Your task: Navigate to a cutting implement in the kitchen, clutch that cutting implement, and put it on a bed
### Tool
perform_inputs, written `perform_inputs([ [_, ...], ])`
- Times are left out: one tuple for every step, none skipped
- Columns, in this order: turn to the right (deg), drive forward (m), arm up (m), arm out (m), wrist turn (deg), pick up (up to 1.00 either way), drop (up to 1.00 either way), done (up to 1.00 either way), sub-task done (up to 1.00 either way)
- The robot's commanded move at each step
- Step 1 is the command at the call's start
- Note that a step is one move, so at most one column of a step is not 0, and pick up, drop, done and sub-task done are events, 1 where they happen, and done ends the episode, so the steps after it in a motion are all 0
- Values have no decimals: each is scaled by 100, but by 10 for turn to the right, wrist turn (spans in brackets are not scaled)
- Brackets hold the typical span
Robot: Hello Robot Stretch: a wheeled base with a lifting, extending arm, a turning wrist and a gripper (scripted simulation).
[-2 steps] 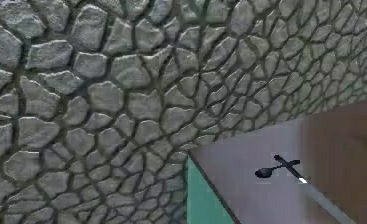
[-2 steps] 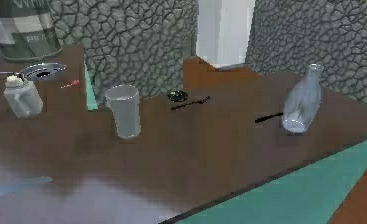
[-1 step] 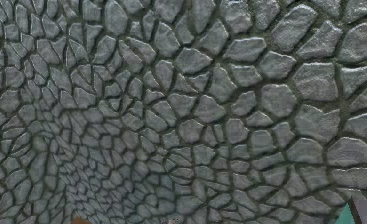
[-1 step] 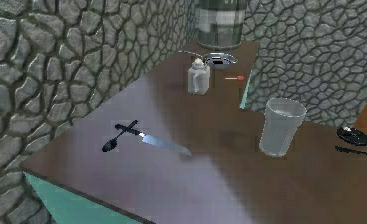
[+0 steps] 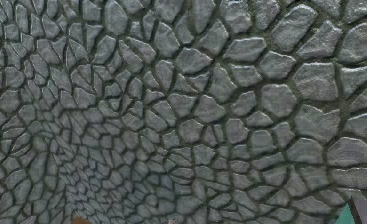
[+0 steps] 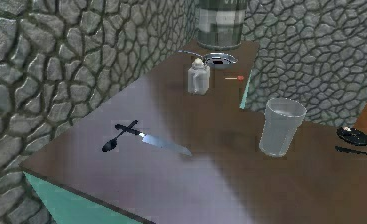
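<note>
A knife (image 6: 154, 139) with a black handle and a pale bluish blade lies flat on the brown countertop (image 6: 191, 180), in the left half of the arm side view. Its handle points to the upper left and its blade to the lower right. A small dark spoon-like utensil (image 6: 113, 143) lies against the knife's handle end.
A grey stone wall (image 5: 181, 100) stands close ahead, and stone walls (image 6: 61, 60) also back the counter. On the counter are a clear glass (image 6: 281, 127), a small pale bottle (image 6: 199, 77), a round dish (image 6: 220, 60), a striped cylinder (image 6: 221, 20) and dark utensils (image 6: 353, 140). The counter front is teal (image 6: 66, 205).
</note>
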Motion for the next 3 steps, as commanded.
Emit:
perform_inputs([
  [0, 0, 38, 0, 0, 0, 0, 0, 0],
  [0, 0, 0, 22, 0, 0, 0, 0, 0],
  [0, 0, 0, 0, 450, 0, 0, 0, 0],
])
